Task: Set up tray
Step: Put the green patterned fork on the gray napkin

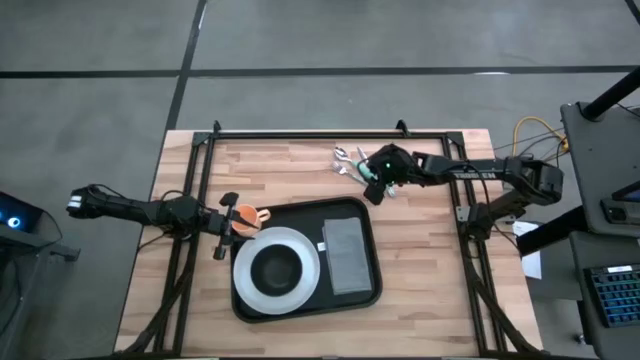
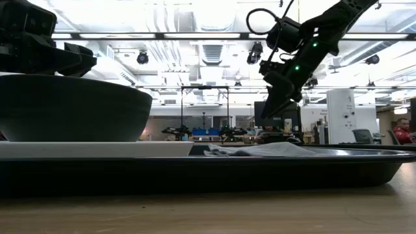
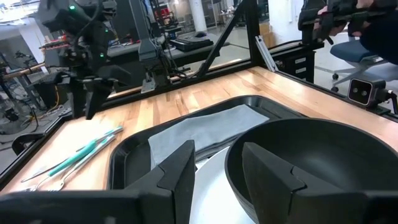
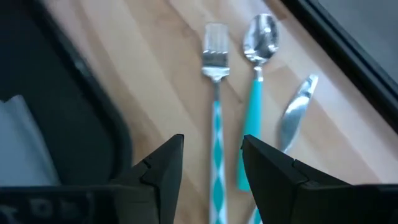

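The black tray (image 1: pixel 368 222) lies at the table's middle near side. On it a white plate (image 1: pixel 308 272) carries a black bowl (image 3: pixel 311 162), and a grey napkin (image 1: pixel 346 255) lies flat to the plate's right. A fork (image 4: pixel 216 106), a spoon (image 4: pixel 258 74) and a knife (image 4: pixel 295 115), the first two with teal handles, lie side by side on the wood beyond the tray's far right corner. My right gripper (image 4: pixel 211 168) hangs open above the fork's handle, slanting down. My left gripper (image 3: pixel 214 168) stands open at the tray's far left corner, near the plate's rim.
A dark metal frame (image 1: pixel 330 133) runs along the table's far edge and down both sides. Bare wood (image 1: pixel 420 270) lies to the right of the tray. Beyond the table's far side in the low view is a room with equipment and a seated person (image 2: pixel 403 130).
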`<control>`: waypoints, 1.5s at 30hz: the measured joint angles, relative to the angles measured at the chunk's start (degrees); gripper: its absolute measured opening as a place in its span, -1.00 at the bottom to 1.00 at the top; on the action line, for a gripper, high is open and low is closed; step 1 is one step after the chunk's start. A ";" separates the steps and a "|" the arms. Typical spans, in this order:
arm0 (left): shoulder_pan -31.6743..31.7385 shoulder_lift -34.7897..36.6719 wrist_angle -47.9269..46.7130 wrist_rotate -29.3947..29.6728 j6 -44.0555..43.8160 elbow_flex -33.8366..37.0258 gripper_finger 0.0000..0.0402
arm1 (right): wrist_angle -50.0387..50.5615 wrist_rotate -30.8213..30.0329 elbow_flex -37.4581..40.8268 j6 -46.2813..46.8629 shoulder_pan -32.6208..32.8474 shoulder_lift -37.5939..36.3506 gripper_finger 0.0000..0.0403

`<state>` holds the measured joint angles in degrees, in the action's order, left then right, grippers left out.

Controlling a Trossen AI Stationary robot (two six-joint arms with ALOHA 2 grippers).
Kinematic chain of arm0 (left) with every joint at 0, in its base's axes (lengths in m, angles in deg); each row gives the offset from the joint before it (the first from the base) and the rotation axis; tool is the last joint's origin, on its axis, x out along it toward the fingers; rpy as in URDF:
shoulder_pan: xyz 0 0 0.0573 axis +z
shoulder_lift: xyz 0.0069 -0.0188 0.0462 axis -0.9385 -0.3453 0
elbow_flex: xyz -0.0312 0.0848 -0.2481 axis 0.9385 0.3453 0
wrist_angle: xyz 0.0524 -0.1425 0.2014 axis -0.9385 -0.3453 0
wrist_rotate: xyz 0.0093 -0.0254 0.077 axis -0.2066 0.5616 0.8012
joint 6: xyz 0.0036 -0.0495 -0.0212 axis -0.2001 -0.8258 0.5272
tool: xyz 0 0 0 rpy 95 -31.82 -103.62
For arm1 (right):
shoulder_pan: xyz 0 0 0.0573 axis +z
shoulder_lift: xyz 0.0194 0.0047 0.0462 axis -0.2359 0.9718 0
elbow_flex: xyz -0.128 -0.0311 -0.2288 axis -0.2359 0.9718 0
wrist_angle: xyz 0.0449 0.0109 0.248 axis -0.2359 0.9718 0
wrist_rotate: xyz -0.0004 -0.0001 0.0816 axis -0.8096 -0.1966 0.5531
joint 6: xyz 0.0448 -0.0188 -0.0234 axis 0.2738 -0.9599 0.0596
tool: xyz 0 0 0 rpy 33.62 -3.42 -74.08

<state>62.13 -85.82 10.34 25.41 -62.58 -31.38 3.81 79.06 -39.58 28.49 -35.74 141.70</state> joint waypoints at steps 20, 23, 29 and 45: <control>0.01 0.00 0.00 0.01 -0.01 0.00 -0.42 | 13.86 5.92 -15.80 -3.90 -2.72 20.58 -0.29; 0.00 0.00 0.00 -0.01 0.01 0.00 -0.42 | 14.69 5.89 -17.00 -3.94 -2.75 22.13 -0.32; 0.01 0.00 0.02 -0.01 0.01 0.00 -0.42 | 14.67 5.99 -17.11 -3.17 -2.70 22.48 -0.38; -0.01 0.00 0.01 -0.01 0.01 0.00 -0.42 | 15.09 8.83 -16.39 0.92 -2.92 22.48 -0.50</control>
<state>62.12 -85.82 10.35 25.39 -62.57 -31.38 18.90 87.89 -55.97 29.41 -38.66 164.18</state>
